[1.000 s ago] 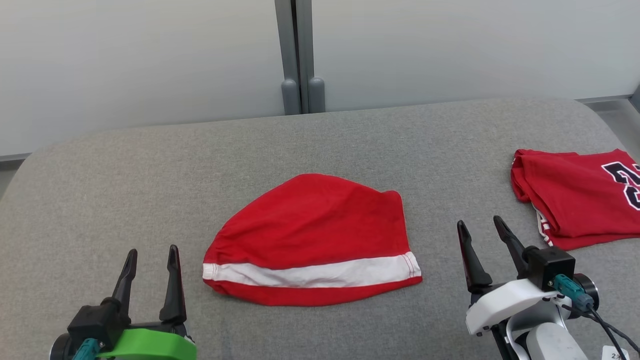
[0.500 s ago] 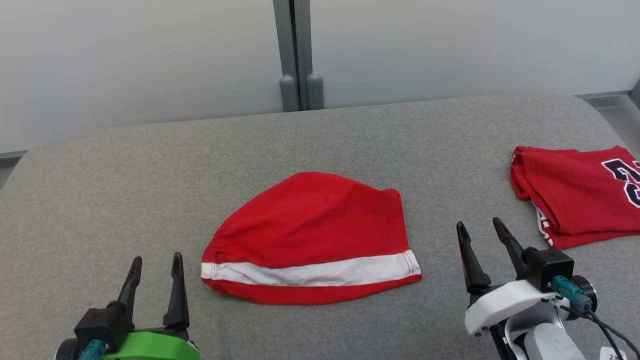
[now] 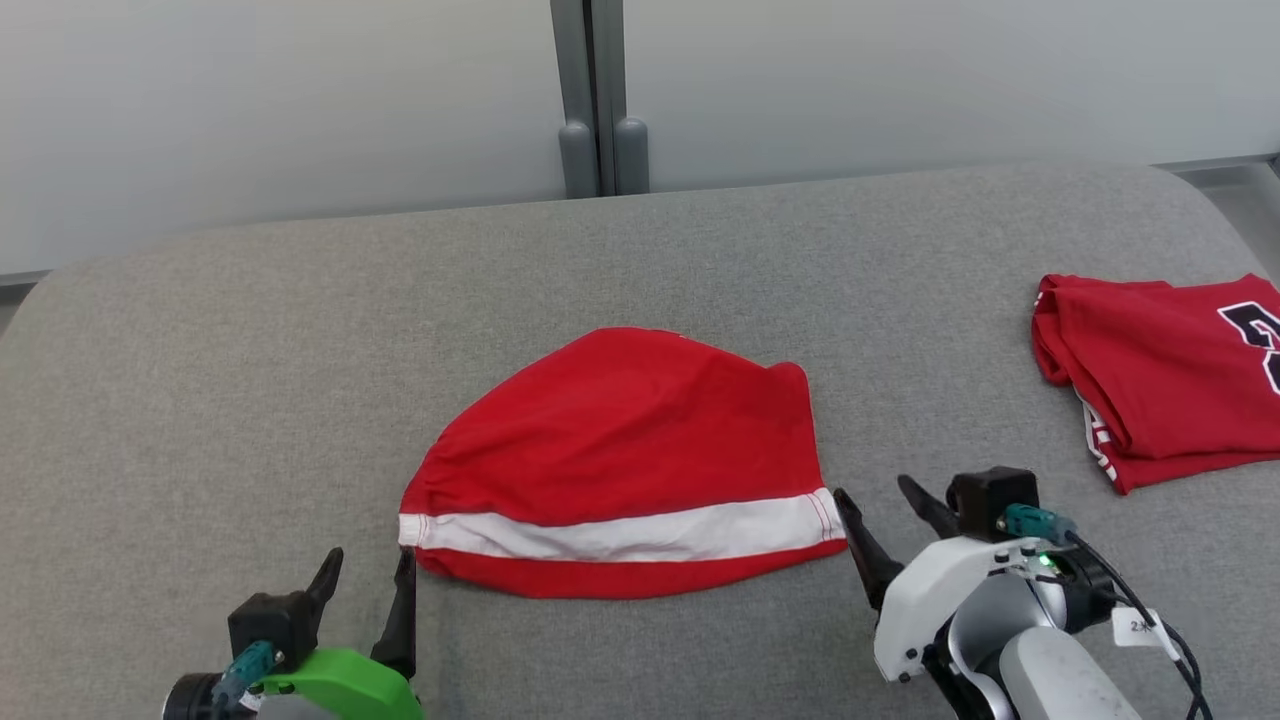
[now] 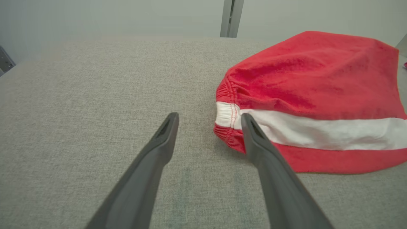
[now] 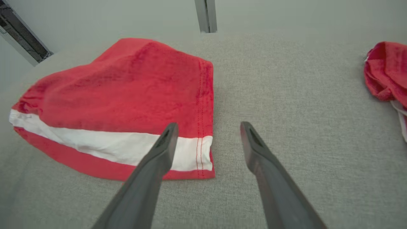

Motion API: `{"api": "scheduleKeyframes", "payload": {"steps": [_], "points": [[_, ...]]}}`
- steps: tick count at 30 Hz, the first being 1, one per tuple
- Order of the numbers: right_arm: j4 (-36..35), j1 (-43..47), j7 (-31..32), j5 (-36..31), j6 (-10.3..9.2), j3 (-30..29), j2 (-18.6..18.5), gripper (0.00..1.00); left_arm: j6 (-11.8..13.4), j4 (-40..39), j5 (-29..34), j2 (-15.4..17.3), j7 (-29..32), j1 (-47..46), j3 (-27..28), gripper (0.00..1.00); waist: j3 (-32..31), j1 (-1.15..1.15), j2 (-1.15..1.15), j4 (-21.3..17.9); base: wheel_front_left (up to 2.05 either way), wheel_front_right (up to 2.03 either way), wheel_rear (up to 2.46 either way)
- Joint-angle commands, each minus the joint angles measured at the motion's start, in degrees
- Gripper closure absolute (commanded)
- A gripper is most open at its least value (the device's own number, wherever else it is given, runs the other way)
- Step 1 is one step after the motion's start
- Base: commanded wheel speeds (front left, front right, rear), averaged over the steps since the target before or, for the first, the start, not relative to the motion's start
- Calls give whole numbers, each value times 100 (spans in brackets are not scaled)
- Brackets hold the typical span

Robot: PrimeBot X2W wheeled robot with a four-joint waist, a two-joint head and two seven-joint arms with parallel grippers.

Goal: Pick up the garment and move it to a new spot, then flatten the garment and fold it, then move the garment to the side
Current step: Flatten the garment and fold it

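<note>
While my left tool (image 3: pixel 370 558) and right tool (image 3: pixel 872 490) stand wide beside the garment (image 3: pixel 620 450), I should pinch both ends of its white band (image 3: pixel 620 540) evenly.

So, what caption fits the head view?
Open left gripper and right gripper flank the striped red garment on the grey cushion.

The left pincer (image 3: pixel 370 560) now sits closer in at the left end of the garment (image 3: pixel 620 450), and the right pincer (image 3: pixel 872 490) closer in at its right corner.
</note>
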Motion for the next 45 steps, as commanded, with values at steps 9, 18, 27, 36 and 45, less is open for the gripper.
{"api": "scheduleKeyframes", "payload": {"steps": [9, 18, 27, 36, 45], "points": [[661, -522, 876, 333, -11, 474, -11, 0, -14, 823, -257, 166, 130, -819, -444, 0, 316, 0, 0, 21, 0, 0, 0], [1409, -989, 791, 418, -11, 593, 9, 0, -14, 1304, -476, 205, 122, -1215, -774, 0, 380, 0, 0, 99, 0, 0, 0], [1867, -1221, 685, 674, -11, 849, 29, 0, -14, 1598, -712, 211, 183, -1402, -1081, 0, 382, 0, 0, 155, 0, 0, 0], [2096, -1415, 494, 872, -11, 1043, 38, 0, -14, 1701, -1087, 263, 274, -1562, -1554, 0, 443, 0, 0, 168, 0, 0, 0], [2234, -1539, 424, 990, -11, 1181, 28, 0, -15, 1835, -1294, 328, 104, -1702, -1732, 0, 506, 0, 0, 159, 0, 0, 0]]}}
